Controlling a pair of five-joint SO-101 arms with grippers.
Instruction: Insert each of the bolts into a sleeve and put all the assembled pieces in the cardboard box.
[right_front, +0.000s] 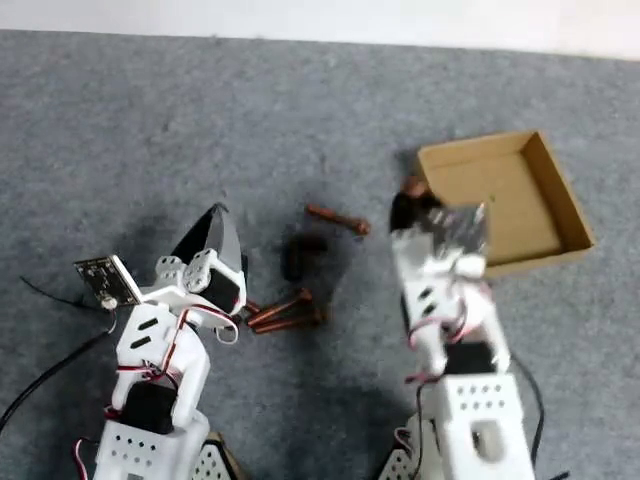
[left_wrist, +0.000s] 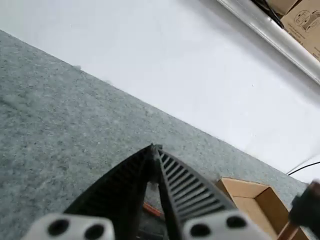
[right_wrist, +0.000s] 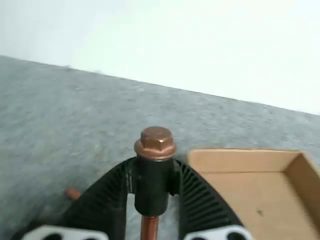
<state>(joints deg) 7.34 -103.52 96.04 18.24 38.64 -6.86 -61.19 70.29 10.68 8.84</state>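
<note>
Covering the table is a grey felt-like mat (right_front: 150, 130), which ends at a plain white surface (left_wrist: 175, 65) along its far edge. Beyond that run a pale rail (left_wrist: 265, 27) and some brown cartons (left_wrist: 300, 20). An open brown cardboard box (right_front: 505, 205) sits on the mat. Just beside its far-left corner, the right gripper (right_wrist: 152, 172) pinches a black cylindrical sleeve (right_wrist: 151, 192) with a copper-coloured hex-headed bolt (right_wrist: 155, 142) standing in it. The left gripper (left_wrist: 155, 150) hangs above the mat, jaws pressed together on nothing. Between the arms lie a loose copper bolt (right_front: 337, 218), a second black sleeve (right_front: 303, 255) and two more bolts (right_front: 285, 312) side by side.
</note>
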